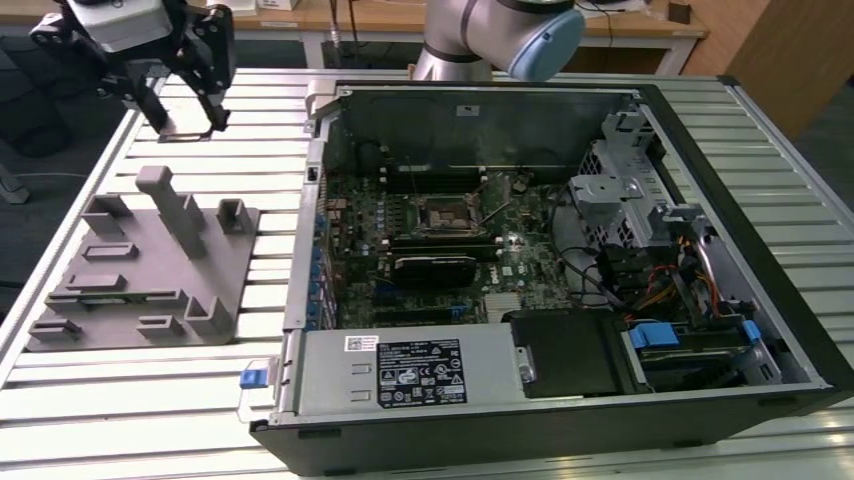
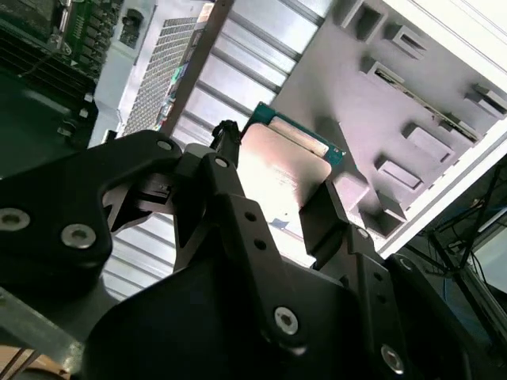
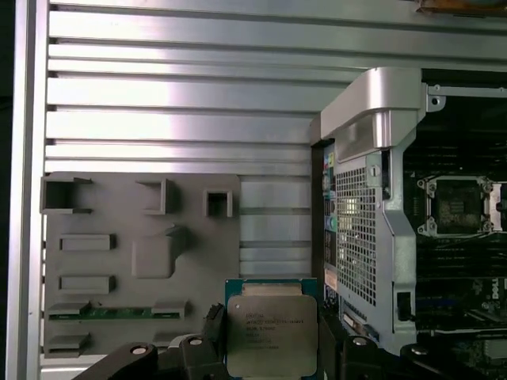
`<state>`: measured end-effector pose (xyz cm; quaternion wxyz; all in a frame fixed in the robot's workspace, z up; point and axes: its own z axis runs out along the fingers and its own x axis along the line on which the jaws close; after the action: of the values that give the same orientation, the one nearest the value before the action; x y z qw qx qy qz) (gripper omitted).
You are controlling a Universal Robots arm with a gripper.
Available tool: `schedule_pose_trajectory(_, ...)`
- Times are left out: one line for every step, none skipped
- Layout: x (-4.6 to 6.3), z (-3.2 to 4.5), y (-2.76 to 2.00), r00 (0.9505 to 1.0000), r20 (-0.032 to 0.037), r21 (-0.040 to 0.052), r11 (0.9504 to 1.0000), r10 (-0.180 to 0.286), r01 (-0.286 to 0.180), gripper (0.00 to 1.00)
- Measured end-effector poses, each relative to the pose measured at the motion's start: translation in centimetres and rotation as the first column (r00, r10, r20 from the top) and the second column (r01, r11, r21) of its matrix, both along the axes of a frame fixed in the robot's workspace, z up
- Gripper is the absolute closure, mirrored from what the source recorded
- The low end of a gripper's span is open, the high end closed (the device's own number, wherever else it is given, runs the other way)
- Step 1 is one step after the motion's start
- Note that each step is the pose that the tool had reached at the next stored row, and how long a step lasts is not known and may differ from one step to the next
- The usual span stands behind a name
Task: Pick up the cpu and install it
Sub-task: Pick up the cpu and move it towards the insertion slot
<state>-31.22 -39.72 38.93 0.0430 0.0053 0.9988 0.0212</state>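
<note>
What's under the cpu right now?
The gripper holds the cpu above the slatted table, beside the edge of the grey block in the first wrist view. The patch directly beneath is hidden by the chip itself.

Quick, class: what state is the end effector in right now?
End effector: closed, holding the cpu by its edges.

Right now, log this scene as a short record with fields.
gripper state: gripper shut on the cpu
cpu place: over the slatted table, near the grey block
socket: socket on the board inside the open computer case, no chip in it
task status: cpu picked up, not installed
</note>
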Motion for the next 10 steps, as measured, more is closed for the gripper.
schedule_pose_trajectory(0.3, 0.00, 0.02, 1.0000, 0.0000, 0.0000, 1.0000, 0.000, 0.000, 0.45)
schedule_pose_trajectory(0.7, -0.01, 0.05, 1.0000, 0.0000, 0.0000, 1.0000, 0.000, 0.000, 0.45)
schedule_pose_trajectory(1.0, -0.01, 0.07, 1.0000, 0.0001, 0.0000, 1.0000, 0.000, 0.000, 0.45)
schedule_pose_trajectory(1.3, -0.02, 0.10, 1.0000, 0.0000, 0.0001, 1.0000, 0.000, 0.000, 0.45)
schedule_pose_trajectory(1.6, -0.03, 0.12, 1.0000, 0.0000, 0.0001, 1.0000, 0.000, 0.000, 0.45)
schedule_pose_trajectory(1.9, -0.04, 0.15, 1.0000, -0.0001, -0.0001, 1.0000, 0.000, 0.000, 0.45)
schedule_pose_trajectory(2.3, -0.05, 0.17, 1.0000, -0.0003, -0.0001, 1.0000, 0.000, 0.000, 0.45)
schedule_pose_trajectory(2.6, -0.07, 0.19, 1.0000, -0.0002, 0.0000, 1.0000, 0.000, 0.000, 0.45)
schedule_pose_trajectory(3.0, -0.09, 0.21, 1.0000, -0.0002, 0.0000, 1.0000, 0.000, 0.000, 0.45)
schedule_pose_trajectory(3.4, -0.11, 0.23, 1.0000, -0.0003, 0.0000, 1.0000, 0.000, 0.000, 0.45)
